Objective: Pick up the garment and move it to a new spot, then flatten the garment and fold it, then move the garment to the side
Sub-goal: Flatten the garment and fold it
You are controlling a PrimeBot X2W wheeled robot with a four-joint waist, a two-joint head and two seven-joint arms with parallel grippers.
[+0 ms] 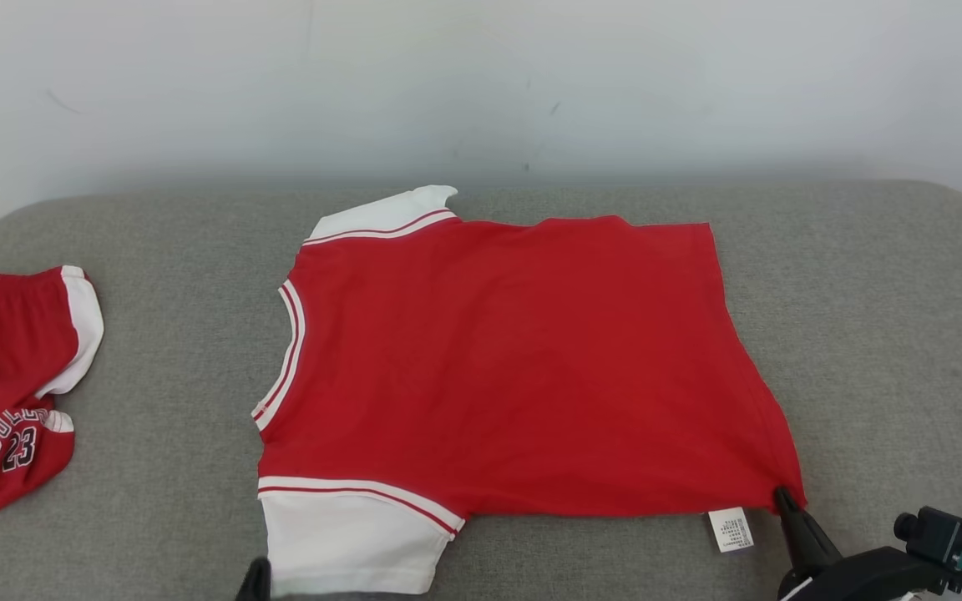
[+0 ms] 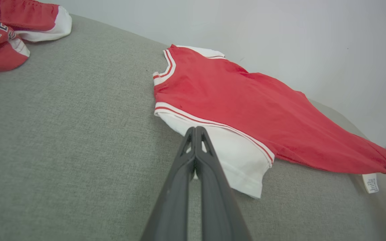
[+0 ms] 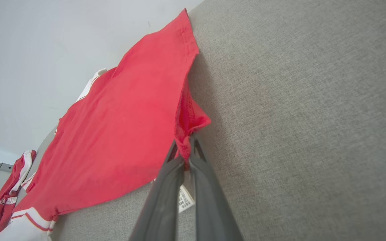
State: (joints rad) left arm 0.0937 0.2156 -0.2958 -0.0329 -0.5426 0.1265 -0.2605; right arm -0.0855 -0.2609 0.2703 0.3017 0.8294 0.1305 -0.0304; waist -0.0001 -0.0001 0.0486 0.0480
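The garment (image 1: 514,367), a red jersey top with white sleeves, lies spread flat across the grey cushion (image 1: 882,334), collar to the left. My right gripper (image 1: 782,494) is shut on its near right hem corner, and the red cloth (image 3: 188,120) bunches up between the fingers. My left gripper (image 1: 254,580) is shut at the near white sleeve (image 1: 347,534). In the left wrist view its fingertips (image 2: 195,129) lie over that sleeve (image 2: 233,157), and white cloth shows in the slit between the fingers.
Crumpled red shorts (image 1: 13,384) printed with 23 lie at the cushion's far left. A white care label (image 1: 730,528) sticks out under the hem by my right gripper. A pale wall (image 1: 481,83) stands right behind the cushion. Bare cushion stretches to the right.
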